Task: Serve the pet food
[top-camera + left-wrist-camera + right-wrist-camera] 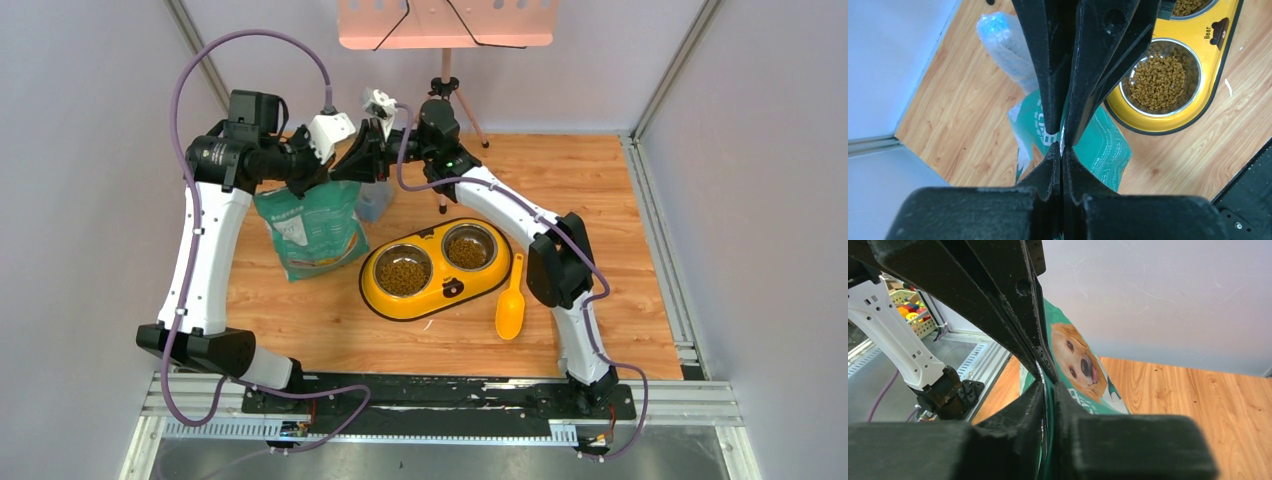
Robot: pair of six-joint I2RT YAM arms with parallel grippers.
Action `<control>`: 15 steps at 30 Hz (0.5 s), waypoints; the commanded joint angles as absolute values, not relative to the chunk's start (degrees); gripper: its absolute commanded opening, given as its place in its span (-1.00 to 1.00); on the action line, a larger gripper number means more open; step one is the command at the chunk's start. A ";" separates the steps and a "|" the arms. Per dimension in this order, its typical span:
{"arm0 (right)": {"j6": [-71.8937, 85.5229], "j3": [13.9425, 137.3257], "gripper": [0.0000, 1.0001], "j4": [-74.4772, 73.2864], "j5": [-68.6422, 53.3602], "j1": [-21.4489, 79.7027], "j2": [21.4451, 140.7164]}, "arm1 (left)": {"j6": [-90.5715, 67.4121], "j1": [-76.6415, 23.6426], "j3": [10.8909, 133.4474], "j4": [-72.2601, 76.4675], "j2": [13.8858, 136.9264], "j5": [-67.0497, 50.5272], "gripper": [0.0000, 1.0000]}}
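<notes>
Count from top: 2 arms (205,250), 2 claws, 1 bag (312,235), 1 yellow feeder (440,303) w/ 2 steel bowls (1195,65), 1 orange scoop (511,312), 1 clear plastic thing (376,203) behind bag, 1 tripod (447,95) at back. All on wood table (620,250).

Pet food (403,272): 2 loose brown heaps, 1 per bowl, inside feeder at mid-table, just right of bag, btwn the arms. Too many pellets to count. No long axis per heap: round, flattish, steel rim showing around each. As a pair, lined up along feeder's length, slanted near-left to far-right in top view. Left heap nearer the bases, right heap further back, close by right forearm. Pellets lying every which way, no common heading.

Left claw (1062,152): pressed together, clamped on bag's top edge, sliver of bag visible at tips in left wrist view. Right claw (1047,390): fingers all but together, green bag edge caught btwn them, so clamped on bag as well. Tips of both meeting nose to nose over bag top, one from each side.

Bag upright, green & white, dog face printed on side seen from right wrist. Scoop flat on table, just beside feeder's right end, not touching; handle toward back, wide end toward bases.
</notes>
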State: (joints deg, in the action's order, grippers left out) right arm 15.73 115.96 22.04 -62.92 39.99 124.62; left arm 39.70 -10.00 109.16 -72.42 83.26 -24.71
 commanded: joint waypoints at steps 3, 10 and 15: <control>11.87 117.05 -1.00 21.90 -64.23 39.83 122.81 | 38.96 -10.11 110.21 -71.12 83.77 -24.40 -1.00; 4.22 119.35 -0.45 13.03 -64.18 37.61 122.34 | 41.24 -10.11 110.81 -72.94 83.84 -22.43 -1.00; 0.46 120.42 -0.61 9.11 -66.06 36.33 122.28 | 40.47 -10.11 110.86 -72.59 83.82 -23.12 -1.00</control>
State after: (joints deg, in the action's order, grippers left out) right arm 5.45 117.60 13.23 -64.31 37.91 124.62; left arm 40.36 -10.07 109.25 -71.94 83.68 -23.46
